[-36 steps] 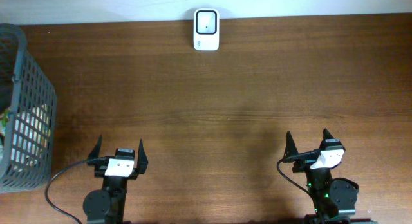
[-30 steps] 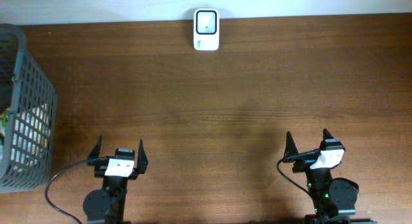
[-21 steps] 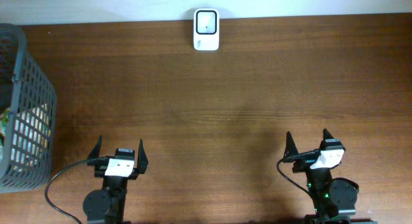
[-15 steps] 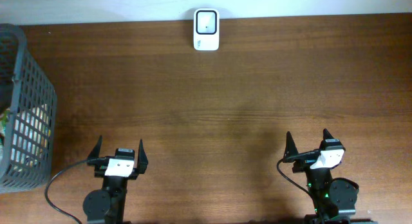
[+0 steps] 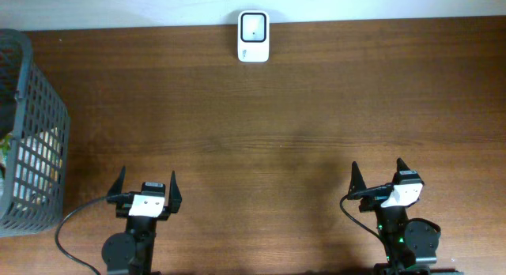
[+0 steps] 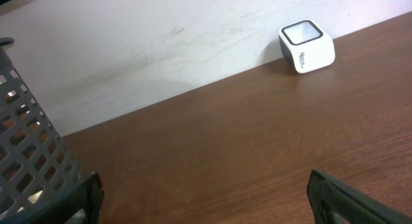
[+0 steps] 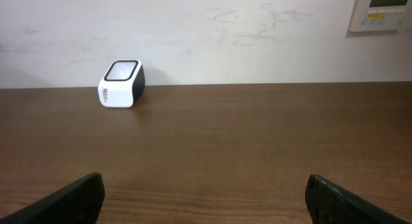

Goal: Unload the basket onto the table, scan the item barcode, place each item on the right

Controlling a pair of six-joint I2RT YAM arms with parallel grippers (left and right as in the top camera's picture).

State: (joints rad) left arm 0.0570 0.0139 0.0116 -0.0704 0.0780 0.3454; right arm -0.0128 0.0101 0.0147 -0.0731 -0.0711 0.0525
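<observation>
While both arms sit at the near edge of the table [image 5: 277, 117], nothing is in hand; left gripper [image 5: 148, 175] has its jaws spread wide and empty; right gripper [image 5: 377, 171] likewise. The item [image 5: 43, 145] to scan appears to lie in the grey basket [image 5: 47, 101] at far left, a pale shape behind the mesh; kind and long axis cannot be told. Basket is ahead and left of the left gripper, well apart from the right; left arm nearer, likely the fetcher. Scanner [image 5: 253, 36] stands at far edge, centre, window up.
</observation>
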